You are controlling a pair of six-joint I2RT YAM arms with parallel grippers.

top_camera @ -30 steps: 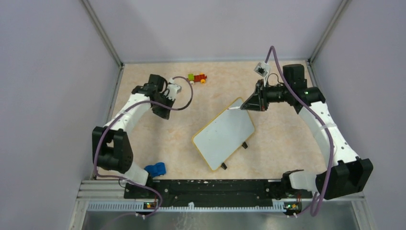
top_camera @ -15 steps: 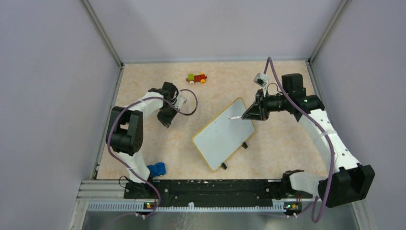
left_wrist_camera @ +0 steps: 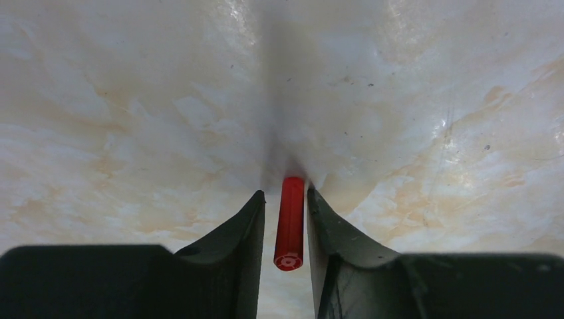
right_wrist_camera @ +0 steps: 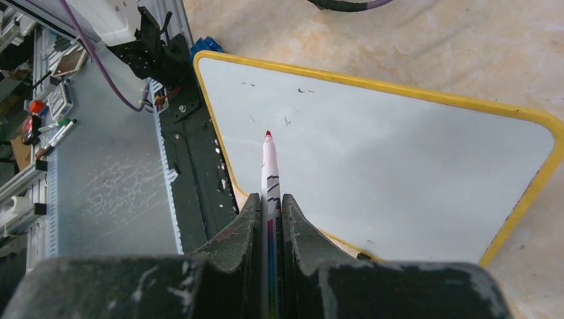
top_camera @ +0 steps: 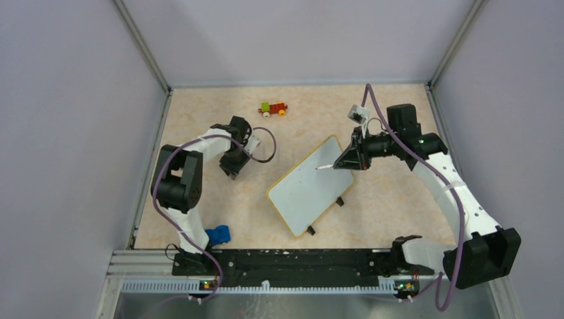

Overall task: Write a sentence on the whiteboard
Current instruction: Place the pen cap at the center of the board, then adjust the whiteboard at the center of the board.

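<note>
Whiteboard (top_camera: 311, 186) blank, mid-tabletop (top_camera: 219, 199); right fingers (right_wrist_camera: 302, 232) clamp red marker (right_wrist_camera: 269, 173) over it; left fingers (left_wrist_camera: 243, 232) loosely flank cap (left_wrist_camera: 290, 219).

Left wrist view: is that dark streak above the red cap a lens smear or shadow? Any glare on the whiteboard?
Left wrist: looks like a soft-edged shadow on the table, rising from the red cap; small gloss spots nearby. Right wrist: whiteboard evenly lit, no glare, marker tip sharp.

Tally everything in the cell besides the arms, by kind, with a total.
whiteboard: 1
red marker: 1
red marker cap: 1
toy train: 1
blue object: 1
Total: 5
</note>
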